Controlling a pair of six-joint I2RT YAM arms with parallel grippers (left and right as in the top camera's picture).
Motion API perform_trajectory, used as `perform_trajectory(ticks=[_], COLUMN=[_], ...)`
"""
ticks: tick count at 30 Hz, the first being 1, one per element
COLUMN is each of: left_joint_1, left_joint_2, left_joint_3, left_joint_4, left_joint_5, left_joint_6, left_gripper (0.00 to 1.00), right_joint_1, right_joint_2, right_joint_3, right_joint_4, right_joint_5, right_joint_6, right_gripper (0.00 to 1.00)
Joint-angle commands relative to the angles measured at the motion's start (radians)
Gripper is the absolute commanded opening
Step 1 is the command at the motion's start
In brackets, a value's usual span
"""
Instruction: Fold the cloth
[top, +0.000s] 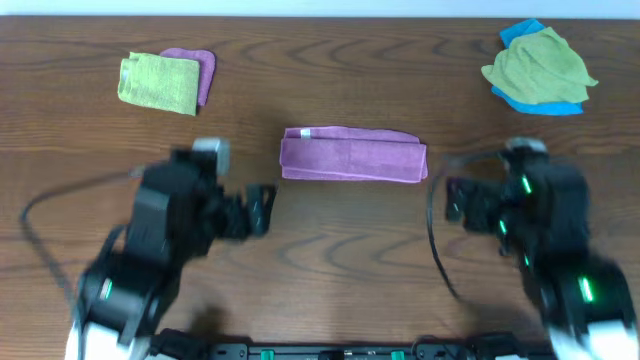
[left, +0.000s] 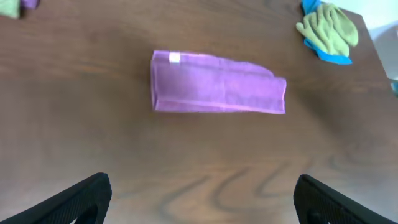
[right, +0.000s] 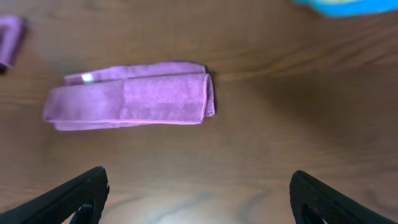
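Matte black arms (top: 165, 225) (green status lights (top: 523, 185)), dark cables (top: 431, 232)

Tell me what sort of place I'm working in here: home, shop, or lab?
Likely a lab or test bench. A wood-grain table holds the folded lilac cloth, a green-and-purple pile and a green-and-blue pile; the left arm and right arm stand at its near edge.

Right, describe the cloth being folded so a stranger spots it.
Start at the middle of the wooden table. The cloth lies there alone, a long lilac folded strip with a white label; both far-corner piles have lime-green on top.
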Motion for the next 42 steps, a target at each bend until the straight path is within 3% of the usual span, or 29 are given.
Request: perform_trajectory(ticks=[1, 6, 12, 18, 28, 32, 38, 40, 41, 42], left_joint_1=[-0.005, -0.005, -0.005, -0.005, -0.005, -0.005, -0.005, -0.005, -0.005, -0.005], left_joint_2=[-0.178, -0.408, -0.387, -0.201, 0.308, 0.457, 0.654, 0.706, 0.724, 0.740], left_joint_3=[-0.116, -0.263, -0.477, -0.550, -0.520, -0.419, -0.207, -0.154, -0.141, -0.133], left_joint_4=[-0.052, -0.097, 0.121, 0.374, 0.855, 0.873, 0.864, 0.863, 0.863, 0.863], left_joint_5=[-0.015, -0.007, 0.076, 0.108, 0.268, 0.272, 0.343, 0.353, 0.353, 0.353], left_joint_6=[-0.015, 0.032, 0.001, -0.005, -0.011, -0.010, 0.002, 0.002, 0.001, 0.001], left_gripper=[0.95, 0.95, 0.95, 0.95, 0.98, 0.67, 0.75, 0.61, 0.44, 0.36], right_joint_1=[0.008, 0.007, 0.007, 0.007, 0.007, 0.007, 0.007, 0.007, 0.007, 0.007], right_joint_2=[-0.207, -0.476, -0.554, -0.547, -0.447, -0.355, -0.220, -0.186, -0.175, -0.166], right_joint_3=[-0.074, -0.198, -0.376, -0.467, -0.493, -0.493, -0.493, -0.493, -0.493, -0.493], right_joint_4=[-0.051, -0.137, -0.054, 0.042, 0.099, 0.142, 0.240, 0.250, 0.255, 0.261], right_joint_5=[-0.014, -0.106, -0.228, -0.240, -0.207, -0.207, -0.211, -0.211, -0.211, -0.211], right_joint_6=[-0.023, 0.006, 0.113, 0.153, 0.129, 0.107, 0.104, 0.091, 0.089, 0.089], right_gripper=[0.93, 0.92, 0.92, 0.92, 0.94, 0.94, 0.94, 0.94, 0.94, 0.94])
